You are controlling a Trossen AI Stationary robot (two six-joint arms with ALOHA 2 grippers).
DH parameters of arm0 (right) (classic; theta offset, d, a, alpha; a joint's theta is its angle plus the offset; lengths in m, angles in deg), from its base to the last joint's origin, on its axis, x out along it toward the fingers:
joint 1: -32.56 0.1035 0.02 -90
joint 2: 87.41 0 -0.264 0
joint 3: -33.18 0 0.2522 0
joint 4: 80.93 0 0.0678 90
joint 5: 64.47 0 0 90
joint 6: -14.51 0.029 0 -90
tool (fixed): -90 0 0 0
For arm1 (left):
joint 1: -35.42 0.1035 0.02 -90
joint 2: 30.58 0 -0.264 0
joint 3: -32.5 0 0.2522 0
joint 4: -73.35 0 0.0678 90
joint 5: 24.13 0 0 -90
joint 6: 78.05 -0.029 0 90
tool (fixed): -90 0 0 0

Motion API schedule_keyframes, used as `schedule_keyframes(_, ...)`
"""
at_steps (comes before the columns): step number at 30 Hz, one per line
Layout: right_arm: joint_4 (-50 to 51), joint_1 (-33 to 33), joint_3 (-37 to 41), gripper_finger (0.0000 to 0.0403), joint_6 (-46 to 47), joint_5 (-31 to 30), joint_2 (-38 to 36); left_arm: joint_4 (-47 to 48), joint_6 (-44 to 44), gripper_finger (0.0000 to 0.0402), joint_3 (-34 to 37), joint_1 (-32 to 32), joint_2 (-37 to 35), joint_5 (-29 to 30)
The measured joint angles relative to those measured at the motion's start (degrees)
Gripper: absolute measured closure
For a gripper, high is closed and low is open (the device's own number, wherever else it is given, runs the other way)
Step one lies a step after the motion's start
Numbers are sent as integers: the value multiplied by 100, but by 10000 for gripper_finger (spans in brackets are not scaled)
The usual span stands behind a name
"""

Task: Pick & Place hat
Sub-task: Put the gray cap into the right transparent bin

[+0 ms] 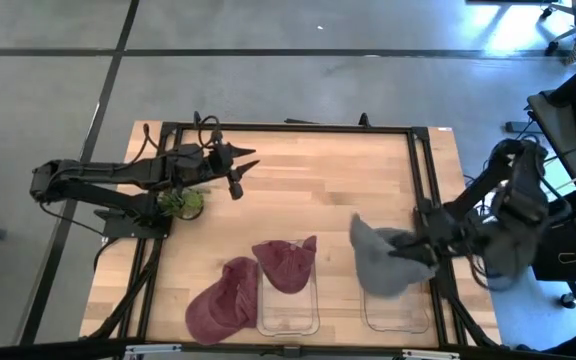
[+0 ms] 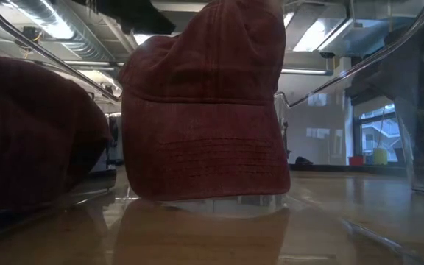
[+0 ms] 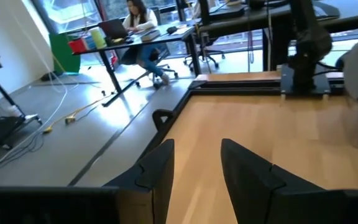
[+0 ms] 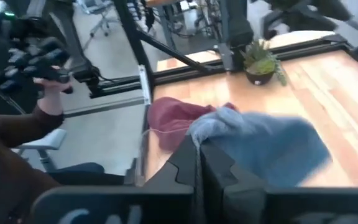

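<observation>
Overhead, the right gripper (image 1: 405,252) is clamped shut on a grey hat (image 1: 380,258), holding it near the right edge of the wooden table (image 1: 298,180), above a clear tray (image 1: 396,312) at the front edge. The right wrist view shows the grey fabric pinched between the closed fingers (image 4: 191,163), with the hat spreading out past them. A red hat (image 1: 288,263) sits on a second clear tray (image 1: 288,312) at the middle of the front edge, and the low view shows it upright with its stitched brim facing the camera. Another red hat (image 1: 222,300) lies just beside it, toward the front left corner. The left gripper (image 1: 246,160) hangs parted and empty near the back edge, on the left side, with a small potted plant (image 1: 181,202) next to its arm. A person sits at a desk in the room beyond the table.
</observation>
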Motion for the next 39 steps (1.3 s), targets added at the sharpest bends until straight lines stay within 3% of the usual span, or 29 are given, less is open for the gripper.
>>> schedule_keyframes(8, 107, 1417, 0, 401, 997, -1028, 575, 2, 251, 270, 0, 197, 1, 0)
schedule_keyframes(15, 985, 2136, 0, 401, 1825, -1831, 1342, 0, 415, 273, 0, 196, 1, -4)
schedule_keyframes(21, 2199, 2352, 0, 401, 2504, -1795, 2166, 129, 677, 270, 0, 196, 1, 9)
schedule_keyframes(29, 3837, 2349, -7, 394, 4098, -1342, 3090, 236, 899, 274, 0, 196, 1, 24)
schedule_keyframes(36, 3899, 2269, 143, 387, 4607, -494, 3356, 238, 944, 270, 0, 196, 1, 80)
schedule_keyframes(39, 3869, 2265, 215, 394, 4610, -452, 3370, 239, 946, 273, 0, 196, 1, 87)
